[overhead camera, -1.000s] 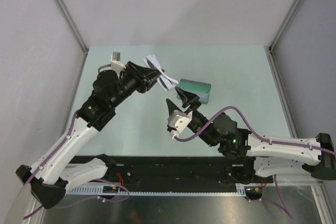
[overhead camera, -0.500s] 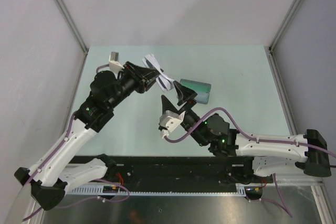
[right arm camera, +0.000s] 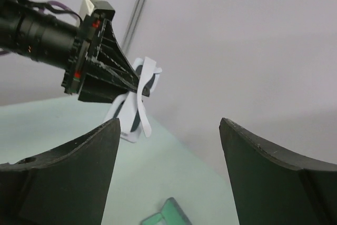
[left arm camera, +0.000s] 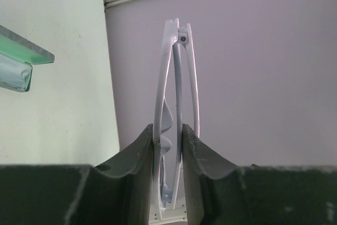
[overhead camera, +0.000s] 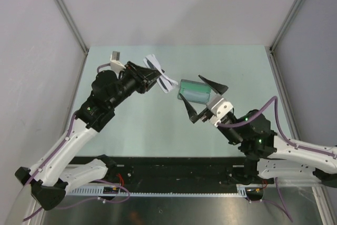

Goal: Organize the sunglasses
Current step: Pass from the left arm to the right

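Note:
My left gripper (overhead camera: 152,76) is shut on the white sunglasses (overhead camera: 160,75) and holds them folded in the air above the back of the table. In the left wrist view the thin white arms (left arm camera: 176,104) stand up between my fingers (left arm camera: 142,156). In the right wrist view the sunglasses (right arm camera: 136,104) hang at the tip of the left gripper (right arm camera: 142,90). My right gripper (overhead camera: 202,98) is wide open and empty, its jaws on either side of the grey felt case (overhead camera: 196,92) in the top view. The case lies open with a green lining (right arm camera: 171,214).
The case also shows at the left edge of the left wrist view (left arm camera: 21,64), with something pale blue inside. Grey walls and metal posts (overhead camera: 287,19) bound the pale green table (overhead camera: 242,72). The black base rail (overhead camera: 168,169) runs along the near edge.
My right arm has swung to the right and its gripper has turned and opened wide over the case. My left gripper holds the sunglasses in nearly the same place.

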